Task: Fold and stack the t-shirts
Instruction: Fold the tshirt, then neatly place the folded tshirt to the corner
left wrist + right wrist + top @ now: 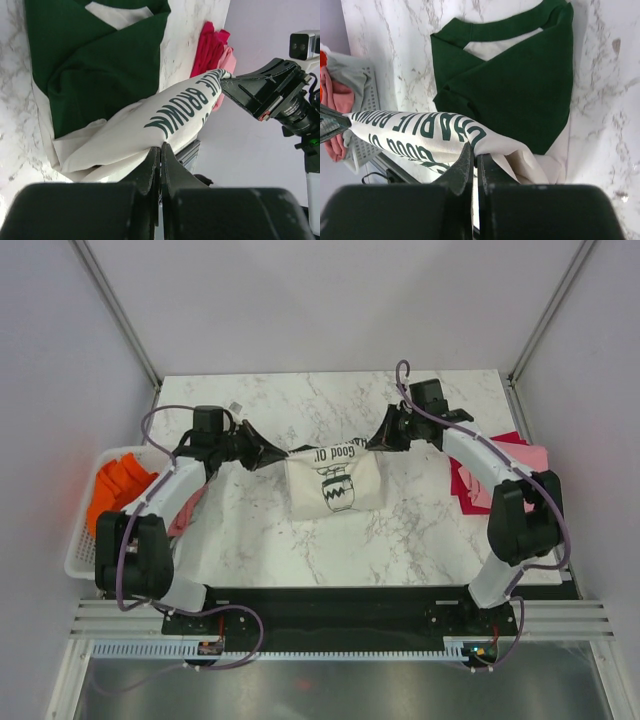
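Two arms stretch the large cream, green-sleeved cloth t-shirt [335, 490] left-to-right above the marble table [420, 530] middle, left fingers [150, 172] and right fingers [465, 167] each pinching one end.

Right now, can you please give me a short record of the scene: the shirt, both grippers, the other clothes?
held shirt: cream t-shirt, one edge lifted and stretched, green part on the table
left gripper: shut on its left end
right gripper: shut on its right end
basket: orange t-shirt inside
right side of table: pink and crimson t-shirts
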### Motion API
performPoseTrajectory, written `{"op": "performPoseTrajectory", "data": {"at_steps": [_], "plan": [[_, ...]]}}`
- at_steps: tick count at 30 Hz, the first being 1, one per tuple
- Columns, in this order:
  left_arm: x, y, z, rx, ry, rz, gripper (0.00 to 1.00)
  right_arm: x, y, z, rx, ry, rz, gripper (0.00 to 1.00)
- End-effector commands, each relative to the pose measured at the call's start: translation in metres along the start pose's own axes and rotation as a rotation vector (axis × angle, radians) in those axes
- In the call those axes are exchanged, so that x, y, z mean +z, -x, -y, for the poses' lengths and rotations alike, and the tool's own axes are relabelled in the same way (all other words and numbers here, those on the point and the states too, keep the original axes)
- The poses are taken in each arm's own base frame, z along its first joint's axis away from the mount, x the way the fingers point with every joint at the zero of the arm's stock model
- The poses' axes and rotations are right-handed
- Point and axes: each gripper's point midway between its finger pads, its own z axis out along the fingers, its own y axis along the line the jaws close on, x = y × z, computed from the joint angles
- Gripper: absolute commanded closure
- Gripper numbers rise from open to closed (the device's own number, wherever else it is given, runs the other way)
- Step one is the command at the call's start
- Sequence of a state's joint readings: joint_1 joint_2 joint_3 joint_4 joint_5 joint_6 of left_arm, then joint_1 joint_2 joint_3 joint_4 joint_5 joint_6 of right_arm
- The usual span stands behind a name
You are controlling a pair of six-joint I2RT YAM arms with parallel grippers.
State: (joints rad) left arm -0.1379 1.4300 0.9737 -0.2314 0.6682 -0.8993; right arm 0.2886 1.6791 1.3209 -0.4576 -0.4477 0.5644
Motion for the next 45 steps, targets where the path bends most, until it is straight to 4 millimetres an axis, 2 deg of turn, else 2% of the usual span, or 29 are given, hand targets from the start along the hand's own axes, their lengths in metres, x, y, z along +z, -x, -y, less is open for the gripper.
{"op": "performPoseTrajectory", "data": {"at_steps": [1, 2, 3, 5, 6, 7, 8, 9, 10, 11, 12, 13, 14, 15, 16, 17, 18, 19, 20, 21, 22, 23, 25, 27, 30, 38, 42, 45], "plan": [[0.012, 0.036, 0.016, 0.074, -0.06, 0.036, 0.98, 0.012, 0.04, -0.008, -0.015, 0.049, 0.061, 1.0], [0.015, 0.046, 0.022, 0.083, -0.068, 0.05, 0.98, 0.023, 0.046, -0.006, -0.005, 0.052, 0.052, 1.0], [0.029, 0.055, 0.007, 0.063, -0.036, 0.048, 0.98, 0.028, 0.05, -0.005, 0.0, 0.059, 0.047, 1.0], [0.043, 0.074, 0.005, 0.081, -0.026, 0.068, 0.98, 0.044, 0.062, -0.001, 0.007, 0.061, 0.049, 0.96], [0.058, 0.082, -0.014, 0.053, 0.013, 0.064, 0.97, 0.05, 0.069, 0.003, 0.014, 0.054, 0.058, 0.93], [0.067, 0.086, -0.021, 0.038, 0.021, 0.056, 0.96, 0.054, 0.084, -0.002, 0.006, 0.072, 0.085, 0.89], [0.073, 0.1, -0.015, 0.04, -0.002, 0.07, 0.96, 0.07, 0.085, 0.009, 0.024, 0.066, 0.069, 0.82], [0.078, 0.105, -0.018, 0.026, -0.008, 0.063, 0.94, 0.075, 0.091, 0.013, 0.029, 0.066, 0.077, 0.51], [0.094, 0.107, -0.035, 0.001, 0.006, 0.035, 0.75, 0.077, 0.105, 0.011, 0.016, 0.071, 0.111, 0.4], [0.097, 0.117, -0.026, 0.024, -0.013, 0.047, 0.58, 0.085, 0.107, 0.019, 0.019, 0.06, 0.115, 0.33], [0.102, 0.12, -0.03, 0.028, -0.007, 0.048, 0.47, 0.084, 0.111, 0.02, 0.003, 0.057, 0.132, 0.25], [0.103, 0.123, -0.031, 0.04, 0.001, 0.058, 0.3, 0.085, 0.111, 0.023, -0.011, 0.063, 0.144, 0.22], [0.099, 0.128, -0.032, 0.064, 0.022, 0.093, 0.22, 0.077, 0.114, 0.018, -0.035, 0.074, 0.166, 0.21], [0.096, 0.128, -0.032, 0.079, 0.034, 0.107, 0.09, 0.073, 0.115, 0.019, -0.069, 0.074, 0.183, 0.21], [0.092, 0.128, -0.03, 0.098, 0.038, 0.119, 0.08, 0.074, 0.108, 0.026, -0.092, 0.065, 0.193, 0.21], [0.085, 0.126, -0.029, 0.128, 0.054, 0.139, 0.08, 0.06, 0.116, 0.024, -0.123, 0.039, 0.252, 0.2], [0.082, 0.124, -0.03, 0.139, 0.065, 0.143, 0.07, 0.056, 0.114, 0.027, -0.147, 0.028, 0.272, 0.19], [0.08, 0.121, -0.029, 0.156, 0.074, 0.147, 0.07, 0.057, 0.105, 0.036, -0.211, 0.019, 0.277, 0.19], [0.079, 0.114, -0.031, 0.185, 0.094, 0.149, 0.06, 0.05, 0.103, 0.032, -0.248, 0.028, 0.285, 0.19], [0.079, 0.111, -0.033, 0.196, 0.105, 0.15, 0.06, 0.049, 0.099, 0.035, -0.266, 0.026, 0.272, 0.15], [0.08, 0.107, -0.036, 0.214, 0.116, 0.146, 0.06, 0.051, 0.093, 0.04, -0.271, 0.011, 0.242, 0.15], [0.084, 0.101, -0.041, 0.218, 0.14, 0.14, 0.07, 0.059, 0.087, 0.047, -0.254, 0.002, 0.207, 0.17], [0.088, 0.094, -0.051, 0.211, 0.166, 0.126, 0.1, 0.068, 0.081, 0.046, -0.239, 0.032, 0.154, 0.25], [0.095, 0.088, -0.063, 0.194, 0.199, 0.112, 0.16, 0.083, 0.071, 0.055, -0.195, 0.04, 0.107, 0.27], [0.101, 0.082, -0.074, 0.185, 0.233, 0.096, 0.18, 0.095, 0.062, 0.064, -0.157, 0.042, 0.072, 0.14], [0.113, 0.065, -0.103, 0.158, 0.311, 0.062, 0.11, 0.119, 0.049, 0.077, -0.108, 0.062, 0.035, 0.13], [0.119, 0.062, -0.111, 0.146, 0.32, 0.048, 0.14, 0.131, 0.044, 0.078, -0.095, 0.079, 0.011, 0.28], [0.124, 0.06, -0.118, 0.136, 0.327, 0.033, 0.19, 0.14, 0.039, 0.08, -0.097, 0.06, -0.003, 0.31]]}}
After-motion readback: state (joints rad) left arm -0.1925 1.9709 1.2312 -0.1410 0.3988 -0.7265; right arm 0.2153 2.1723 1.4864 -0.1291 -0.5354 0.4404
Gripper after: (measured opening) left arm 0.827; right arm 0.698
